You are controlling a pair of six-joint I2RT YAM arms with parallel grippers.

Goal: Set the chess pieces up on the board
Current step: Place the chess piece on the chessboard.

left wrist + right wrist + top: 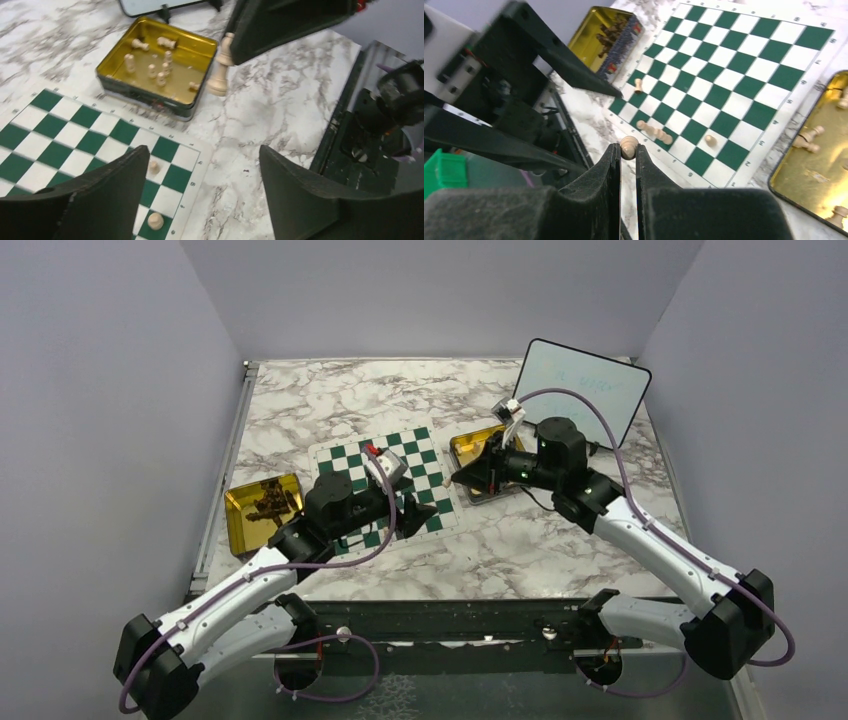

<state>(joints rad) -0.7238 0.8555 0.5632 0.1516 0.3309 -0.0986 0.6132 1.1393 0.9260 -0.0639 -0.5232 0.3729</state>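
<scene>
Over the near right corner of the board, my left tool hangs with its two fingers spread wide and nothing between them. Just under its left finger, two small cream pawns stand on the board's outer squares, one behind the other, close to the white border. They are apart from both fingers.

My right tool is to the right of the board, beside the gold tin that sits on the marble surface. Its fingers are almost together and pinch the round head of a tall cream chess piece. From the left wrist, this piece hangs tilted, with its base beside the tin's near right corner. The base is well clear of the surface.

More cream chess pieces lie loose inside that tin, some upright and some on their sides. From the right wrist, a longer cream piece stands upright on the board near the edge closest to my right tool. A pawn sits a few squares from it, and another small piece is farther along the same edge.

A second gold tin holding dark pieces sits off the board's left side. A framed whiteboard stands behind my right arm.
</scene>
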